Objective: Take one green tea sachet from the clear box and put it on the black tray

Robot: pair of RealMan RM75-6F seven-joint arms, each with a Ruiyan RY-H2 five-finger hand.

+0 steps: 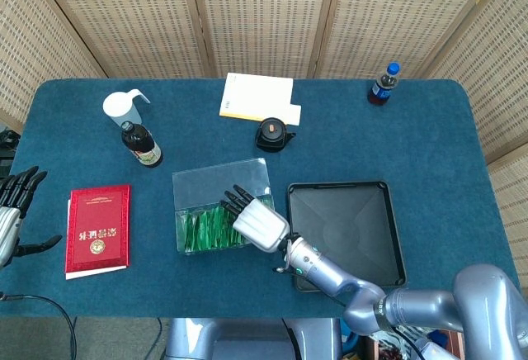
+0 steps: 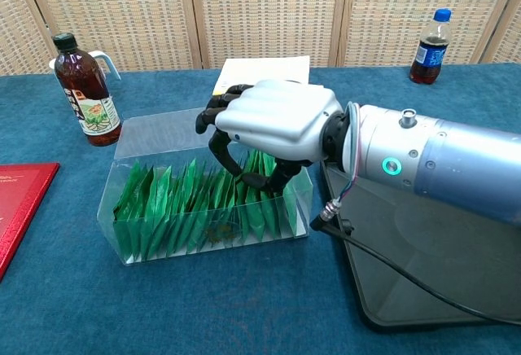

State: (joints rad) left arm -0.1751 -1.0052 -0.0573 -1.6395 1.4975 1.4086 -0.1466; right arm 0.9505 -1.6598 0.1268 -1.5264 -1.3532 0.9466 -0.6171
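A blue-covered table (image 1: 429, 137) seen from above and from chest height. Near the front middle sits a clear box (image 2: 134, 208) packed with a row of green tea sachets (image 2: 175, 208) standing on edge. The right robot hand (image 2: 273, 123) hangs over the right end of the box, palm down, its dark fingers (image 2: 224, 147) curled downward into the box among the tops of the sachets. The thumb and fingers are drawn toward each other, but the pictures do not show whether a sachet is pinched between them — it cannot be told. No sachet is lifted clear of the row.

Just right of the box lies the black tray (image 1: 375, 248), flat on the table, with the silver forearm of the right arm stretched across its near left corner and a black cable trailing beside it.

The left robot hand (image 1: 12, 211) rests at the far left edge of the overhead view, above the table's left edge, fingers spread apart and holding nothing.

Elsewhere on the table: a red booklet (image 1: 99, 229) at the left, a brown bottle (image 1: 140, 144) with a white jug (image 1: 122, 106) just behind it, a pale yellow notepad (image 1: 256, 96) at the back, a small black pot (image 1: 272, 135) in front of the notepad, and a blue-capped cola bottle (image 1: 382, 84) at the back right
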